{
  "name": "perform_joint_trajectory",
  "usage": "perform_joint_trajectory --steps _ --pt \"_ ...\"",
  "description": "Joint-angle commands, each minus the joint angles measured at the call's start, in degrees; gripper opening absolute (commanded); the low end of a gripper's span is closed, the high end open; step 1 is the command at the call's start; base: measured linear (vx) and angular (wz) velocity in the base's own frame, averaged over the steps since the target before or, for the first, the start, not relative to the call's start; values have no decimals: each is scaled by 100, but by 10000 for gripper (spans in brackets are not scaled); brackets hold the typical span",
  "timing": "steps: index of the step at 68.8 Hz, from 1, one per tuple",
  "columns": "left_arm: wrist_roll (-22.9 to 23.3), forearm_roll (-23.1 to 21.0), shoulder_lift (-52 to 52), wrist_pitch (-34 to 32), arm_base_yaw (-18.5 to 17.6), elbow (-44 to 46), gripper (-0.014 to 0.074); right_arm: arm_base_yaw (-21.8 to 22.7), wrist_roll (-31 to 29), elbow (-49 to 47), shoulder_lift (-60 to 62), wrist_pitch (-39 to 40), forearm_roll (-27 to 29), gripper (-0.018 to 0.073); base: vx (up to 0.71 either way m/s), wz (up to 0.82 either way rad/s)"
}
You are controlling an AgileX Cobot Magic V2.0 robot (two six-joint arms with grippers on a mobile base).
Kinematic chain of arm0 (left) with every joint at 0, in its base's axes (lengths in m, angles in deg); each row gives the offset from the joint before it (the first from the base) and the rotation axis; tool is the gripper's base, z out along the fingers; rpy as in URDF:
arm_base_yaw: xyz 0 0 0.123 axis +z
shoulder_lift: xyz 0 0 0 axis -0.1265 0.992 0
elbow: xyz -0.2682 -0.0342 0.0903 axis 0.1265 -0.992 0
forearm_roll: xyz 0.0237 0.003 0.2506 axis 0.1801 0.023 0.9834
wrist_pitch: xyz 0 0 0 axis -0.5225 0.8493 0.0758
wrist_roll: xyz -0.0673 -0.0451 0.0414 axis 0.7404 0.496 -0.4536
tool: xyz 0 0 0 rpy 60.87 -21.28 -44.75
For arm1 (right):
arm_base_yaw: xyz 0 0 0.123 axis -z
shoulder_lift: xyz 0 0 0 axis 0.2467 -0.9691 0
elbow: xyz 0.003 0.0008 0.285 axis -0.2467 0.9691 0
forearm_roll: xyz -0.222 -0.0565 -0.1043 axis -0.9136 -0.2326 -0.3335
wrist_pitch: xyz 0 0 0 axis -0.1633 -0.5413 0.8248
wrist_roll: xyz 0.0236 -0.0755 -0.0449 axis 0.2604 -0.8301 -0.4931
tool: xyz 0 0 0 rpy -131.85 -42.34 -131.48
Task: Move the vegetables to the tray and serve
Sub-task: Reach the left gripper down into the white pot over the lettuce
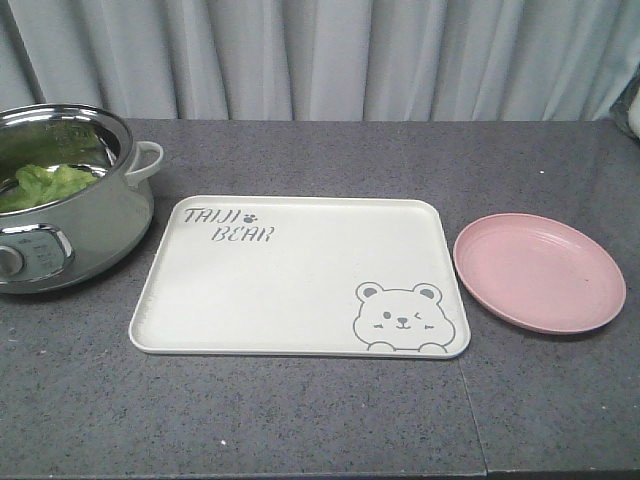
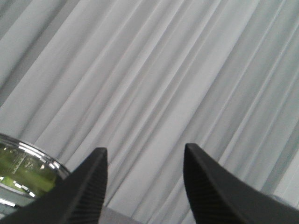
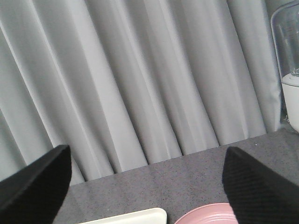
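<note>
The frilly green lettuce leaf [image 1: 45,185] lies inside the round shiny metal pot [image 1: 105,235] on the dark grey table [image 1: 300,420]. The big cream-white bear tray [image 1: 290,290] sits beside the pot, with the round pink plate [image 1: 540,272] on its other side. The left gripper [image 2: 145,148] and the right gripper [image 3: 147,148] are both spread wide, holding nothing.

You have a dark grey, speckled table [image 1: 300,420] with a seam running to its near edge on the right. At the left edge stands a steel pot [image 1: 90,215], partly cut off, with a white handle [image 1: 147,160] and a knob [image 1: 8,260] on its front panel. A round pink plate [image 1: 540,272] lies near the right edge. A pale pleated curtain [image 1: 350,60] hangs behind the far edge. By the far right corner you'll see a white, clear-topped container [image 3: 290,84].
</note>
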Motion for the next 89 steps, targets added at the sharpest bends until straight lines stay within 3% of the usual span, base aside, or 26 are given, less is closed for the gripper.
perform_joint_trajectory --steps 1,6,16,22,32,43,54,67,77,89 --pt "-87 -19 109 138 -3 304 453 34 -74 -175 -105 367 -97 616 0 0" --pt "-423 -19 462 567 -3 658 477 34 -74 -175 -105 293 -134 611 0 0" --pt "-1548 7 1878 1183 -3 1946 479 34 -74 -175 -105 -6 -311 605 0 0" --pt "-1967 329 3028 1659 -3 2985 478 34 -118 -175 -105 -205 -330 601 0 0" --pt "-1982 1304 4983 3080 2 5134 472 34 -278 -175 -105 -509 -330 593 0 0" --pt "-2003 2053 6920 4848 2 7369 472 34 -409 -175 -105 -756 -330 592 0 0" --pt "-2190 2385 8588 6025 2 8995 472 34 -409 -175 -105 -863 -330 592 0 0" --pt "-2346 2379 10098 6606 17 10045 472 34 -416 -175 -105 -984 -330 592 0 0" --pt "-2340 2304 10820 6598 202 10113 472 34 -416 -175 -105 -1149 -330 592 0 0" --pt "-2394 1826 11262 6585 455 10099 472 34 -416 -175 -105 -1230 -330 592 0 0"
